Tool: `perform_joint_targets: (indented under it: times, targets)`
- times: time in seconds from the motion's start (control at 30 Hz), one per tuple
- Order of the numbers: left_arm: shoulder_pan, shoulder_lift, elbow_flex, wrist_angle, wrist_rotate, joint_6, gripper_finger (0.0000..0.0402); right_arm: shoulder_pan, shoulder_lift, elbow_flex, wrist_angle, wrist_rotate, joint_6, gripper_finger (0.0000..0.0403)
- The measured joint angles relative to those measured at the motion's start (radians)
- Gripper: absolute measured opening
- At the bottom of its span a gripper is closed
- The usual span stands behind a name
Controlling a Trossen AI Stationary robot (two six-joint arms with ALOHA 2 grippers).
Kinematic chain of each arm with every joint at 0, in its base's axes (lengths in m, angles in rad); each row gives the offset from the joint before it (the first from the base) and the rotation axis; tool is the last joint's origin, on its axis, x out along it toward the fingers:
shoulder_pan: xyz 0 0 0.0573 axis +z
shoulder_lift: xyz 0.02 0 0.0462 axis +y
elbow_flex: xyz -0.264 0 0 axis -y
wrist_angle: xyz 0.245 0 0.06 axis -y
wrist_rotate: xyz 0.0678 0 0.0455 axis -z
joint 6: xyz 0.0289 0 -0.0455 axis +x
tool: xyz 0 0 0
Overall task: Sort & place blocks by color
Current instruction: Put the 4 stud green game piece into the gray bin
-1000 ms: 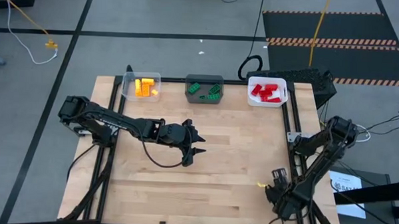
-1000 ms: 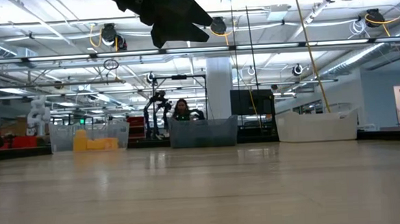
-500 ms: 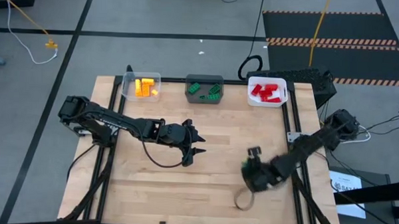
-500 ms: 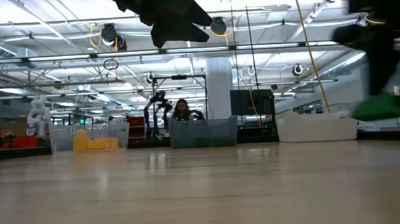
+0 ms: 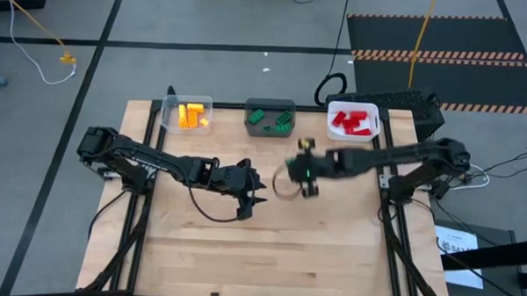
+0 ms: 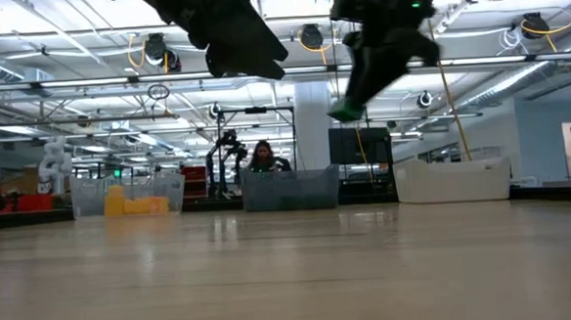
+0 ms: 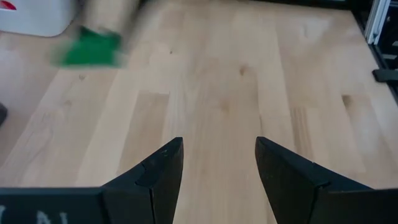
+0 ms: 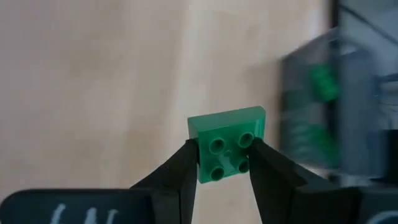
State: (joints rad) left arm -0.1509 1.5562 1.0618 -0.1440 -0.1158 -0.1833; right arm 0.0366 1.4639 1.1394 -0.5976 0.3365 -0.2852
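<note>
Clearly light and rigid, the small green studded plastic brick (image 8: 227, 143) sits pinched by its side walls in the right pincer (image 8: 222, 163); the left pincer (image 7: 217, 163) hangs spread.

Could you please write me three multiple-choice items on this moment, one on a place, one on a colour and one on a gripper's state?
1. Where do the red studded plastic blocks lie?
A. white bin
B. dark grey bin
C. bare table

2. What colour is the small studded block held by the right gripper?
A. yellow
B. red
C. green

3. How is the left gripper?
A. shut on a block
B. open and empty
C. inside a bin

Answers:
1 A, the red blocks fill the white bin.
2 C, the right gripper pinches a green block.
3 B, the left gripper shows only wood between its fingers.
</note>
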Motion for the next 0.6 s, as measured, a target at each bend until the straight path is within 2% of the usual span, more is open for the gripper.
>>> perform_joint_targets:
  times: [0.13,0.37,0.6]
  targets:
    - [0.000,0.000,0.000,-0.031,0.000,0.003,0.0200,-0.146,0.000,0.075,0.033,-0.005,-0.118,0.0109]
    - [0.002,0.000,0.000,-0.034,0.000,0.017,0.0200,-0.383,0.018,0.100,0.234,-0.164,-0.194,0.0109]
    - [0.017,0.000,0.000,-0.031,0.000,0.017,0.0200,-0.496,0.132,0.100,0.371,-0.262,-0.202,0.0109]
